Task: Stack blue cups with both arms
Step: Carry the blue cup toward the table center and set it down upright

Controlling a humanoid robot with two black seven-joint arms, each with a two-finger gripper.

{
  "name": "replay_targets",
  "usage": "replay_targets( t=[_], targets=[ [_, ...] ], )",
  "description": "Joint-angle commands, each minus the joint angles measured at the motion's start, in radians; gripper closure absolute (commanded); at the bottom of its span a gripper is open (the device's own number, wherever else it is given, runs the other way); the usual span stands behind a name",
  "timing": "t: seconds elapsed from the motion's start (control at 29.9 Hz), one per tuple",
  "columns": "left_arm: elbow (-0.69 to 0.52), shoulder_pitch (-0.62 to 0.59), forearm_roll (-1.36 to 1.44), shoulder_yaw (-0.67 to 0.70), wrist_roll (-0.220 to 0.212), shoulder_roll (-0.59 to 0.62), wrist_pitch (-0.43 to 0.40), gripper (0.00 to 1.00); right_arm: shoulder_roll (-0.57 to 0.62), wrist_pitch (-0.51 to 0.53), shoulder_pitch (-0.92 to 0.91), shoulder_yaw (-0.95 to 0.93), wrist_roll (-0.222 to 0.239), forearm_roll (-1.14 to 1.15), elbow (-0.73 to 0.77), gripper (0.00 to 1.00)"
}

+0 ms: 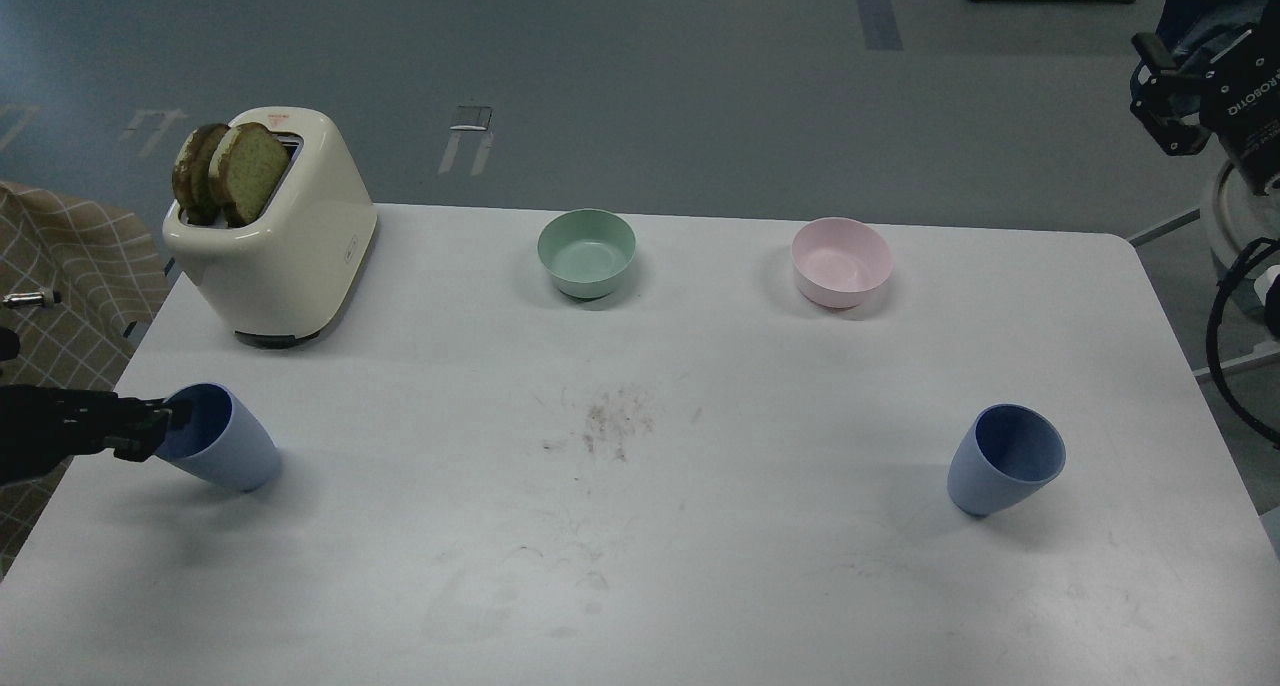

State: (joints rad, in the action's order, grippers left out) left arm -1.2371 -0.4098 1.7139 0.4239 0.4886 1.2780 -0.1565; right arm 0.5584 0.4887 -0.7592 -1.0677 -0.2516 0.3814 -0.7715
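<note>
Gripping the rim of the left blue cup [222, 438], the left gripper [165, 426] comes in low from the left edge of the bench [640, 586]; its dark fingers [140, 428] appear to pinch the cup's near wall, one seemingly at the mouth, though they are dark and partly merged with the cup's shadowed interior. The cup tilts with its mouth toward the gripper, and whether its base is in contact with the bench cannot be told.

The right gripper [1165, 96] hangs high at the upper right corner of the view, off the bench and well apart from any cup. Its fingers look spread, with nothing between them.

The right blue cup [1005, 458] stands alone near the right side of the bench, mouth up as seen from above, untouched. The two cups are well apart, with a patch of crumbs or scuff marks [610, 421] between them.

Further back, the green bowl [587, 252] and pink bowl [842, 261] sit side by side, apart from each other. A cream toaster [280, 241] with two bread slices [230, 171] stands at the back left.

Assessment: the task is at an early stage. One cup is in hand; the second is not yet grasped, and no stacking has occurred. Remaining, by judgement: securing the right cup, bringing both together, nesting one inside the other.
</note>
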Motion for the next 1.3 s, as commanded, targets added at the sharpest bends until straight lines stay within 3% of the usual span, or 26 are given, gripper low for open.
replay_targets(
  t=[0.0,0.23,0.37,0.67,1.0,1.27],
  targets=[
    [-0.077,-0.059,0.003,-0.001,0.000,0.007,0.002,1.00,-0.003,0.000,-0.015,-0.003,0.002,0.001,-0.003,0.00],
    [-0.196,-0.236,0.118,-0.001,0.000,-0.012,-0.040,1.00,-0.008,0.000,-0.095,0.017,0.003,0.008,-0.005,0.00],
    [-0.240,-0.349,0.153,-0.002,0.000,-0.127,-0.161,1.00,-0.009,0.000,-0.165,0.057,0.003,0.014,-0.003,0.00],
    [-0.242,-0.501,0.156,-0.007,0.000,-0.408,-0.332,1.00,-0.028,0.000,-0.340,0.179,0.003,0.014,-0.003,0.00],
    [-0.208,-0.598,0.256,-0.124,-0.039,-0.646,-0.332,1.00,-0.026,0.000,-0.411,0.232,0.005,0.017,-0.011,0.00],
    [-0.082,-0.698,0.257,-0.261,-0.125,-0.782,-0.332,1.00,-0.044,0.000,-0.414,0.238,0.005,0.019,-0.020,0.00]
  ],
)
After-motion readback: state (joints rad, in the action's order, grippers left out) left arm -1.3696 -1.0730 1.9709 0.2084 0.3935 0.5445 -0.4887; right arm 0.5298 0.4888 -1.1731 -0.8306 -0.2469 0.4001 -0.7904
